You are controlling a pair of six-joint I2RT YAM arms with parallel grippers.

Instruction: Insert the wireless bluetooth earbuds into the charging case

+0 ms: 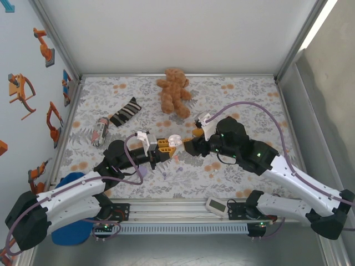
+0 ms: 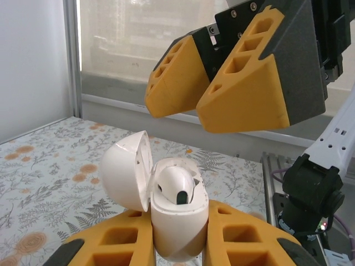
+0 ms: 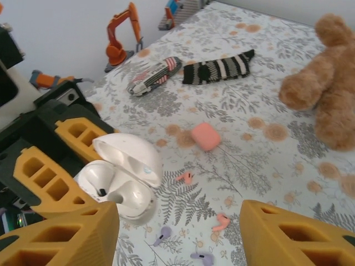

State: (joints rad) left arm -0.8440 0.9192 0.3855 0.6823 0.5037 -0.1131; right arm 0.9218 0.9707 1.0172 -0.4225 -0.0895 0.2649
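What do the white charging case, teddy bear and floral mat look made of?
The white charging case: hard plastic, smooth with a slight sheen on the open lid. The teddy bear: plush fabric, matte, with a fuzzy outline. The floral mat: printed cloth or vinyl, matte and flat; cannot tell which.

The whole floral mat [image 1: 233,100] is taken from high overhead at the near edge, looking down. The left wrist view is shot low and very near, faced toward the right gripper [image 2: 176,113]. The right wrist view is angled down across the mat toward the left wall [image 3: 55,33] — the open charging case [image 3: 119,177] is shared by all three.
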